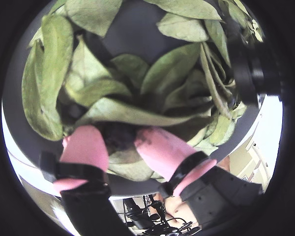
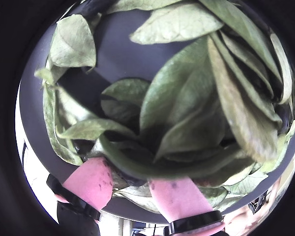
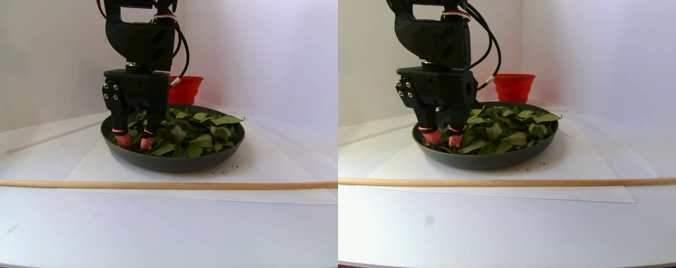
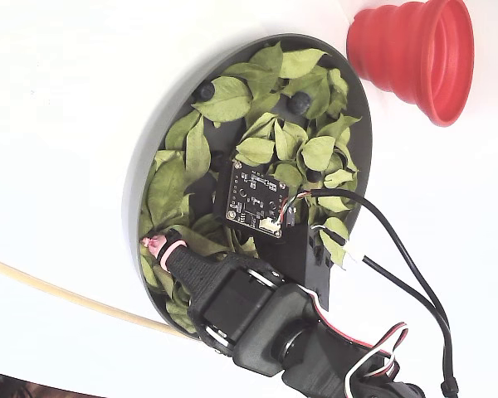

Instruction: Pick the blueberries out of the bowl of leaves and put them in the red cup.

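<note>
- The gripper [image 1: 120, 142] reaches down into the bowl [image 4: 141, 166], its pink-padded fingertips [image 1: 86, 147] pushed in among the leaves [image 1: 137, 83] near the bowl's rim.
- In a wrist view a dark, roundish thing [image 1: 115, 135] sits between the two pads; it looks like one of the blueberries, though shadow and leaf cover make that uncertain.
- The jaws stand a little apart around that dark thing, and whether they are pressing on it or only flanking it cannot be told.
- In the fixed view two blueberries lie exposed in the bowl: one [image 4: 206, 89] by the rim and another [image 4: 299, 102] among the leaves nearer the cup.
- The red cup [image 4: 415, 54] stands on the white table [image 4: 66, 83] just outside the bowl, on the side away from the gripper.
- In the stereo pair view a thin wooden rod [image 3: 148, 185] lies across the table in front of the bowl, apart from it.
</note>
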You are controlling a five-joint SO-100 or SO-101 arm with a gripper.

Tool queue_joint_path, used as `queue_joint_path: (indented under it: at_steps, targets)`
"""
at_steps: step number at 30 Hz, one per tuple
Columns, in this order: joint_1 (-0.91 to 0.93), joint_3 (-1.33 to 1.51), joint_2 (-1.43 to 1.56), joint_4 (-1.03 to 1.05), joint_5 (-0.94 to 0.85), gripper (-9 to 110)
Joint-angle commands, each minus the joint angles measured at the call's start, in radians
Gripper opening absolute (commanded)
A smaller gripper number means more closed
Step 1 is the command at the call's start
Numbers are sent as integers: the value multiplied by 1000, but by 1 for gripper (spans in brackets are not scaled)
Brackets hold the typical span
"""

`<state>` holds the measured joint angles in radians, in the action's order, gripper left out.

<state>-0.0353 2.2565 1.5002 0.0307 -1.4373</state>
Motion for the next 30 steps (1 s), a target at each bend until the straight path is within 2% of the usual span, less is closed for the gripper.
queue_joint_path:
  at_steps: [1, 17, 30]
  targets:
    - [-2, -2, 2, -9, -11, 13]
    - [18, -15, -8, -23, -37, 11]
    - [6, 12, 161, 46, -48, 10]
